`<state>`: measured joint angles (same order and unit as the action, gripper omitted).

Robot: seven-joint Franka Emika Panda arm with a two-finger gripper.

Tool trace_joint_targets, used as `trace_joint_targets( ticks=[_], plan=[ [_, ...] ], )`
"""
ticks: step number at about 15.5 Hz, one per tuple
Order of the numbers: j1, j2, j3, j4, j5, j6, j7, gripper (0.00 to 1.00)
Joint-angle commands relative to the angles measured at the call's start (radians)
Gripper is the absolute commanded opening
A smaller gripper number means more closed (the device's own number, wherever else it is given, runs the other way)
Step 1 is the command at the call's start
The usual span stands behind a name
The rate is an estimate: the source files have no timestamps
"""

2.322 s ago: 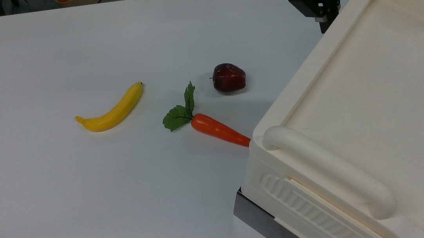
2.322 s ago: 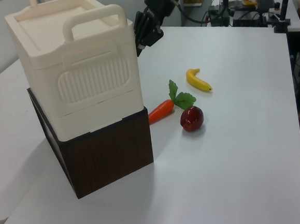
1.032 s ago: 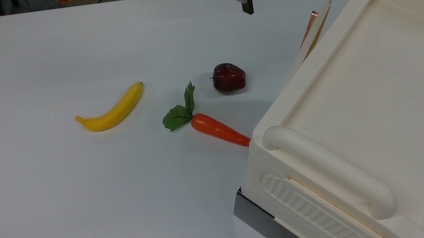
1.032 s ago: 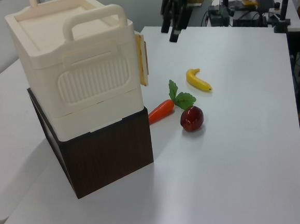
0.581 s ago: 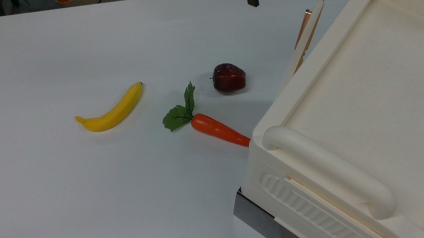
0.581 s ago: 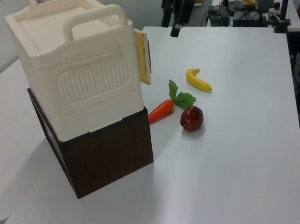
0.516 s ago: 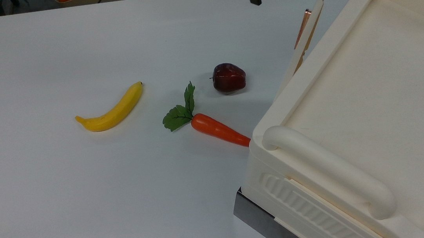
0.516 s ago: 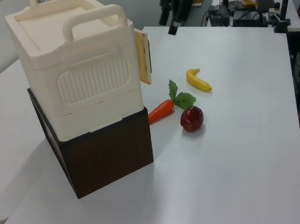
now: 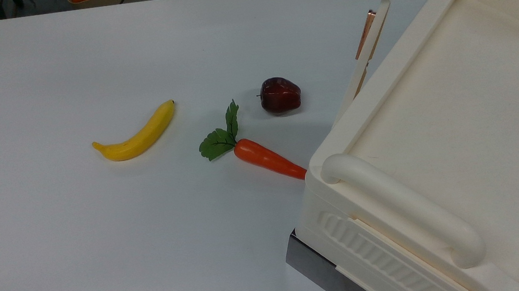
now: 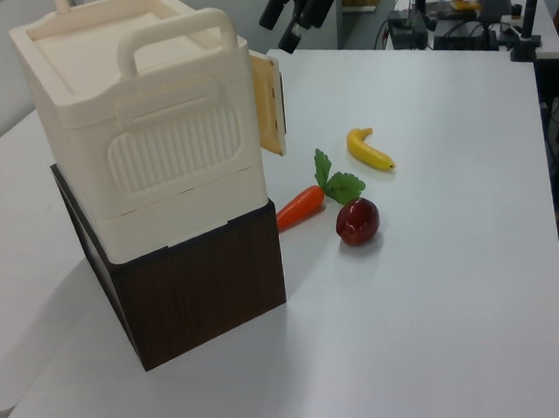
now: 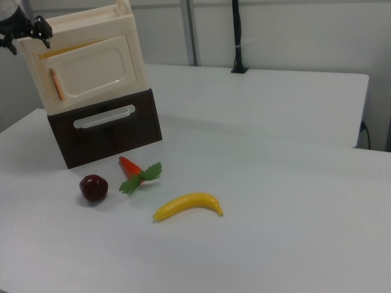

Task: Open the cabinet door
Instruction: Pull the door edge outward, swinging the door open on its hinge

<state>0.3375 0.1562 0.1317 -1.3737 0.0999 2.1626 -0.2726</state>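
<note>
Left view: the white desk [image 10: 460, 282] lies open to the right of the one cream cabinet [image 10: 148, 132]. Its cabinet door [image 10: 269, 104] stands ajar, copper handle [image 9: 365, 28] at the free edge. The gripper [image 10: 299, 12] hangs above it, holding nothing; jaws fully open. One banana [image 10: 369, 150], one carrot [image 10: 301, 206], one apple [image 10: 358, 221].

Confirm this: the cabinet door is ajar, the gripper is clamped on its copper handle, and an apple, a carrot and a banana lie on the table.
Not quite. The gripper is off the copper handle: the left view shows it raised above and apart from the cabinet door. The rest stands: the door is ajar, and the apple, carrot and banana lie on the table.
</note>
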Motion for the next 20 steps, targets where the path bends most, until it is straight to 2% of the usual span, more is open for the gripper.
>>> trace_joint_targets(
  ticks=[1, 9, 17, 20],
  plan=[
    [0.011, 0.011, -0.004, -0.03, 0.004, 0.039, 0.01, 1.0],
    [0.014, 0.013, -0.006, -0.074, 0.003, -0.001, 0.01, 1.0],
    [-0.025, -0.03, -0.024, -0.056, 0.001, -0.148, 0.01, 1.0],
    [-0.028, -0.05, -0.024, -0.019, 0.003, -0.2, 0.01, 1.0]
  ],
)
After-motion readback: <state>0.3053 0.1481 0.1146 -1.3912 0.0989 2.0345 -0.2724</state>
